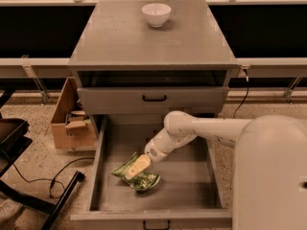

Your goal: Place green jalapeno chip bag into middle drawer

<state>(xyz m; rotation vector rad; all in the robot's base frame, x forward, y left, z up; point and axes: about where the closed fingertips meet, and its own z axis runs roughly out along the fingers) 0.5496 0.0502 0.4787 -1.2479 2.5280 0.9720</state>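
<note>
Claw (133,169) touching green jalapeno chip bag (146,181), middle drawer (188,187)

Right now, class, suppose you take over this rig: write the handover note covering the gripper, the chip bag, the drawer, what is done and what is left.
Gripper: low inside the open middle drawer, on the green jalapeno chip bag; whether it grips the bag cannot be told.
Bag: in the left half of the drawer and appears to rest on its bed.
Drawer: pulled out, below the shorter drawer front.
Done: the bag is inside the drawer.
Left: probably lift the arm clear.
</note>
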